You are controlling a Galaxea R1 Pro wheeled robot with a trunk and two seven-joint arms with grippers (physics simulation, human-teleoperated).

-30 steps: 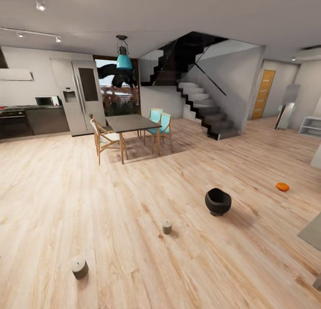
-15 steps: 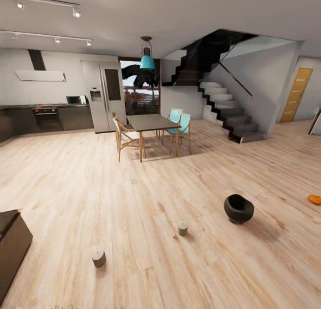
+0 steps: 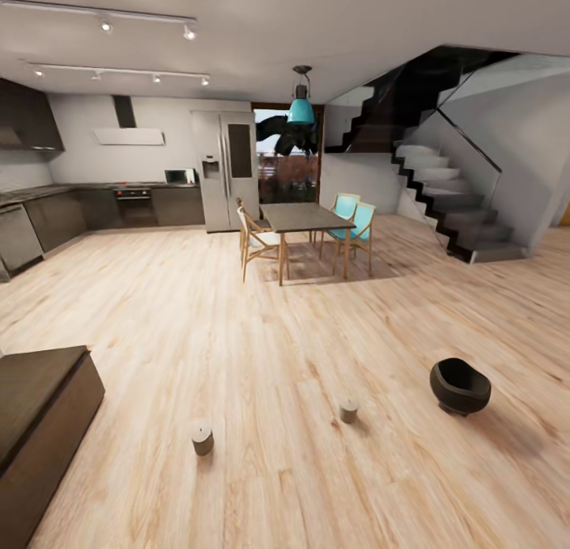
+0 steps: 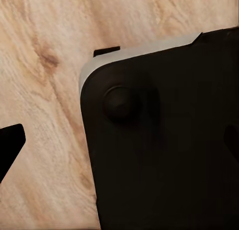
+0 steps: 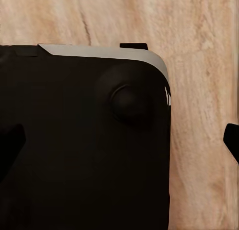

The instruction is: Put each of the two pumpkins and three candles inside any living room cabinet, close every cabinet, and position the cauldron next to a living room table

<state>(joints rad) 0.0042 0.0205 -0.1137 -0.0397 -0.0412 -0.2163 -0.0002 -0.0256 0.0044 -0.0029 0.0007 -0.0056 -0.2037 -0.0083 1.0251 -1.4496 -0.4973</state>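
Here, a wide room with a pale wood floor (image 3: pixel 237 335); two short grey candles (image 3: pixel 203 438) (image 3: pixel 348 410) stand on it, well apart; a black round cauldron (image 3: pixel 460 386) sits to their right; the end of a low dark-brown cabinet (image 3: pixel 39 406) shows at the left edge; a dining table (image 3: pixel 305 216) with chairs stands farther back near stairs (image 3: pixel 459 208); each wrist view shows a dark robot part over the floor; whether either claw is open cannot be told.

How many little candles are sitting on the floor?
2. One stubby grey candle stands near the dark-brown wood cabinet; the other is nearer the black cauldron. More may be out of sight.
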